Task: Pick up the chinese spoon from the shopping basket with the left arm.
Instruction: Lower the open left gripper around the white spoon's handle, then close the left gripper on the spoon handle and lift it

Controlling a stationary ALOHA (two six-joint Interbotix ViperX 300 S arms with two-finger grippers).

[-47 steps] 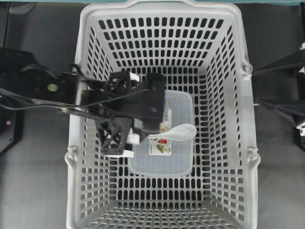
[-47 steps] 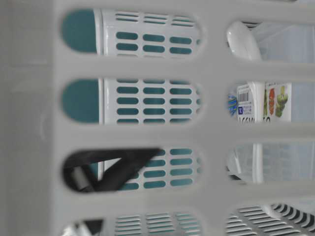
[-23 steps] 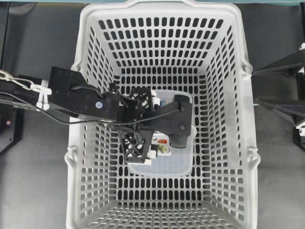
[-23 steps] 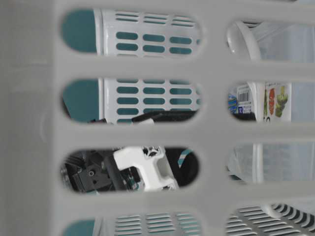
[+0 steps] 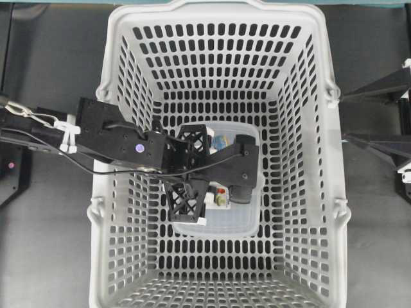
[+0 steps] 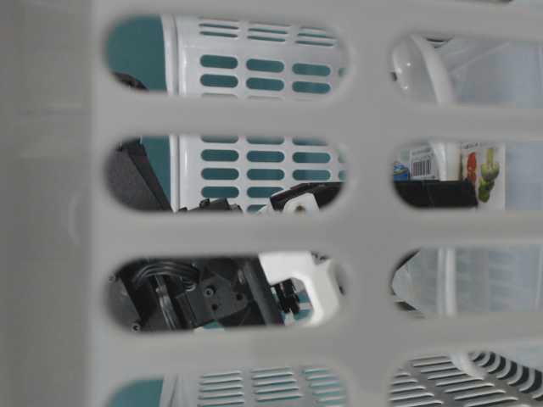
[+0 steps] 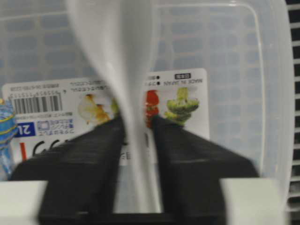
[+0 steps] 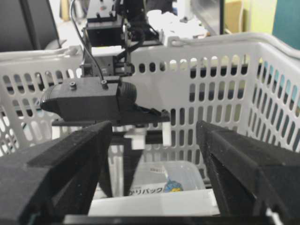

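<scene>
The chinese spoon is glossy white and lies on a clear box inside the shopping basket. Its bowl points away from the left wrist camera. Its handle runs back between the two black fingers of my left gripper, which press on both sides of it. From overhead, the left arm reaches over the basket's left wall and its wrist hides the spoon. My right gripper hangs open and empty outside the basket's right side.
The clear plastic box with a colourful label sits on the basket floor under the spoon. The slotted basket walls rise on all sides of the left gripper. The right arm stays beyond the right rim.
The left arm came further into the basket and lowered over the spoon. Its fingers then closed from wide open onto the handle. The right arm has not moved.
</scene>
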